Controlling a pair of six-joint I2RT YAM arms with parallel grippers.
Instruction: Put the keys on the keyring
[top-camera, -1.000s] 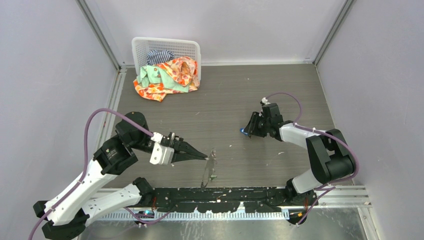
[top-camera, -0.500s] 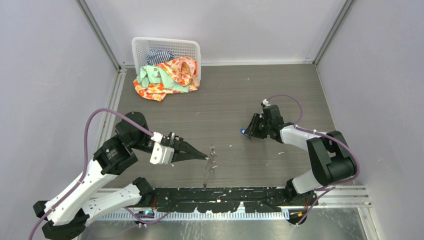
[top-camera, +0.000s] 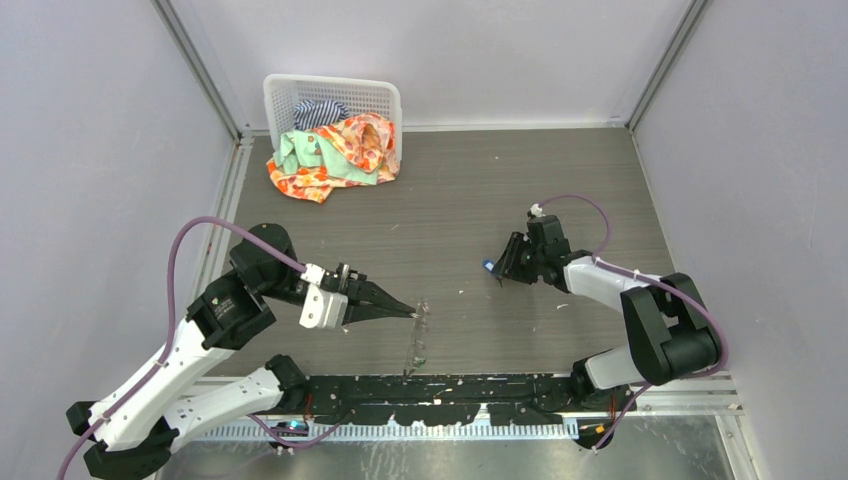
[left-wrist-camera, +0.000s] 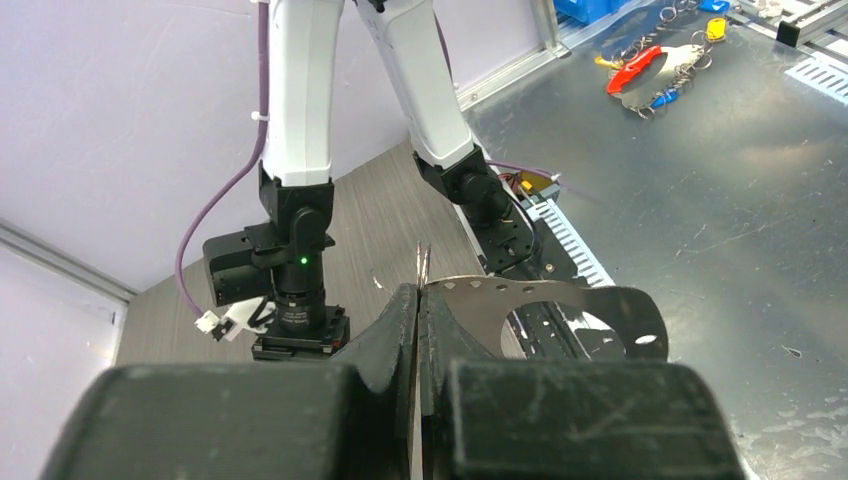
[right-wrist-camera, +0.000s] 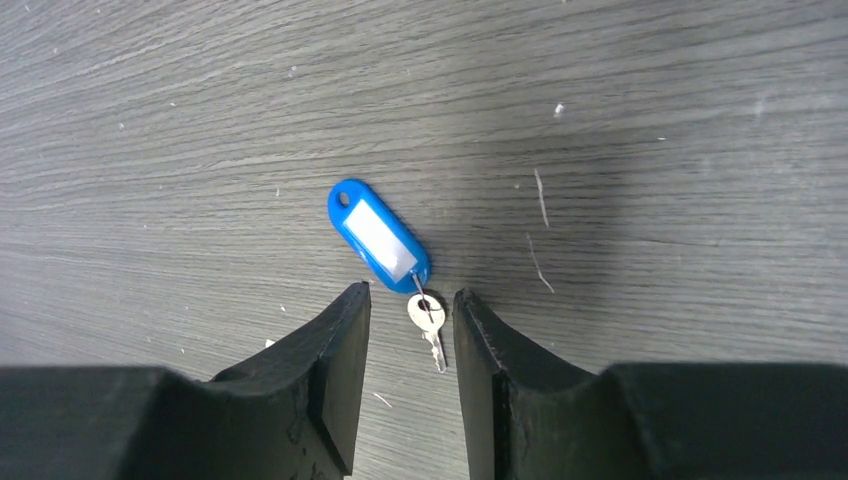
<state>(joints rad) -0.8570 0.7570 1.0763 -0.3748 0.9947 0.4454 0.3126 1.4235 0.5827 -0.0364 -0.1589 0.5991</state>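
Wire of the keyring (top-camera: 417, 340) hangs thin and silvery from the tip of the left end effector (top-camera: 410, 312), high over the near middle of the tabletop (top-camera: 450, 190). In the left wrist view that end effector (left-wrist-camera: 417, 295) has its fingers pressed together on the thin wire that rises between them. Well to the right lies the blue key (right-wrist-camera: 378, 236), flat on the grey wood grain, its blue plastic head pointing away from the right end effector (right-wrist-camera: 410, 300) and its small silver blade (right-wrist-camera: 430, 320) lying in the gap between the two black fingers. Those fingers are spread, one on each side of the blade, with no clear contact. From above, the right end effector (top-camera: 505, 265) sits just right of the blue key (top-camera: 488, 266). At the far left corner a white basket (top-camera: 285, 95) spills bright clothes (top-camera: 335, 150).
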